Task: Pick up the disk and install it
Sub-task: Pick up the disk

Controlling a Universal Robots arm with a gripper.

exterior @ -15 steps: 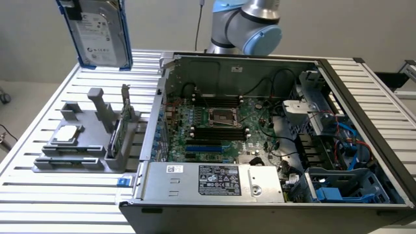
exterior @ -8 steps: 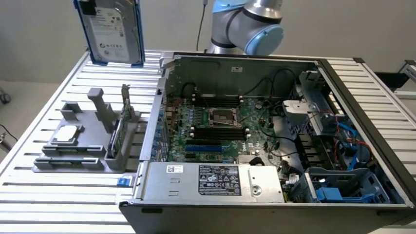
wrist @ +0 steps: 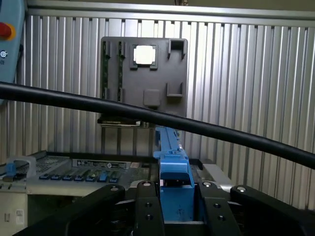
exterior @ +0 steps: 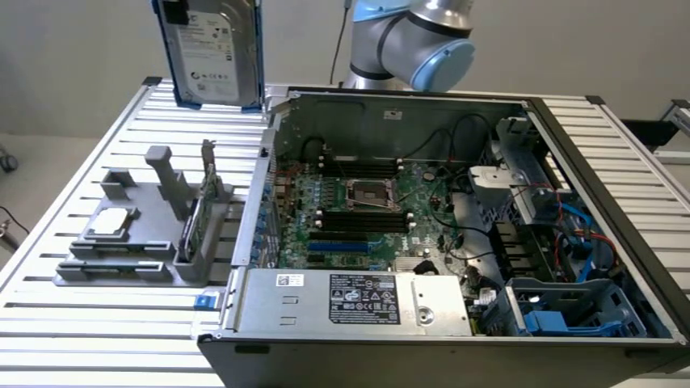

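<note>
The disk (exterior: 210, 52), a silver-grey drive with a white label in a blue carrier, hangs upright in the air above the table's far corner at the exterior view's left, beside the open computer case (exterior: 431, 218). In the wrist view my gripper (wrist: 174, 199) is shut on the disk, whose blue carrier edge (wrist: 173, 167) sits between the two black fingers (wrist: 146, 206). The disk is well above the slatted table and clear of the case.
A grey fixture tray (exterior: 140, 242) on the table holds a silver square chip (exterior: 111, 222) and an upright green card (exterior: 199, 214). The case has a blue-fitted bay (exterior: 561, 315) at its near right corner. A black cable (wrist: 147, 115) crosses the wrist view.
</note>
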